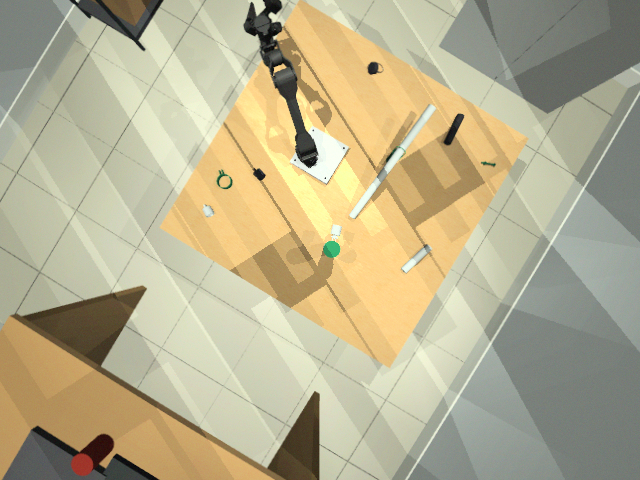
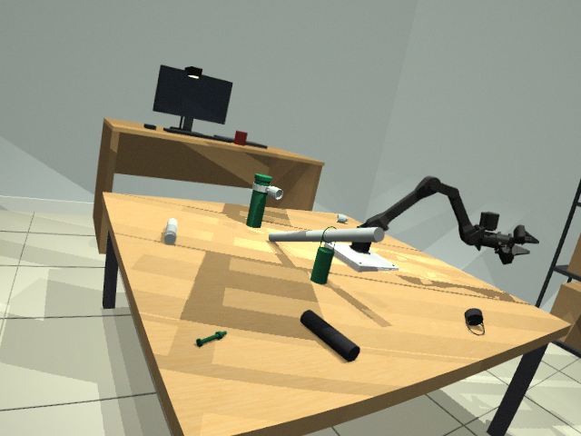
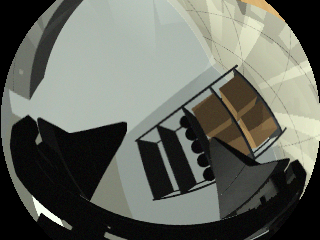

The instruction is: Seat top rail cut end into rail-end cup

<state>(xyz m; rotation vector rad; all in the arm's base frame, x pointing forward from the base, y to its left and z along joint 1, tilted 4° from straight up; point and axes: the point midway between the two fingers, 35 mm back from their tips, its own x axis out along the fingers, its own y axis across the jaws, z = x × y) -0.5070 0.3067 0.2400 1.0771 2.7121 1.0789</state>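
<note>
The white rail (image 1: 417, 128) (image 2: 347, 234) passes through the green loop cap (image 2: 329, 228) on a short green post (image 2: 322, 265). The rail slopes down towards the big green post (image 1: 331, 249) (image 2: 256, 209); its far end appears to rest on the table, short of and below the cup. The white rail-end cup (image 1: 336, 230) (image 2: 277, 193) hangs on the brace band (image 2: 259, 188), up near the post cap, facing roughly the rail side. My gripper (image 1: 261, 6) (image 2: 532, 246) (image 3: 170, 135) is open and empty, far from the rail, beyond the table edge.
A short white tube (image 1: 416, 258) (image 2: 171, 231), a black cylinder (image 1: 453, 129) (image 2: 329, 334), a green bolt (image 1: 488, 163) (image 2: 211, 339) and a black cap (image 1: 372, 68) (image 2: 473, 316) lie around the table. A green band (image 1: 217, 180) and a white fitting (image 1: 208, 210) (image 2: 341, 218) lie beyond my base.
</note>
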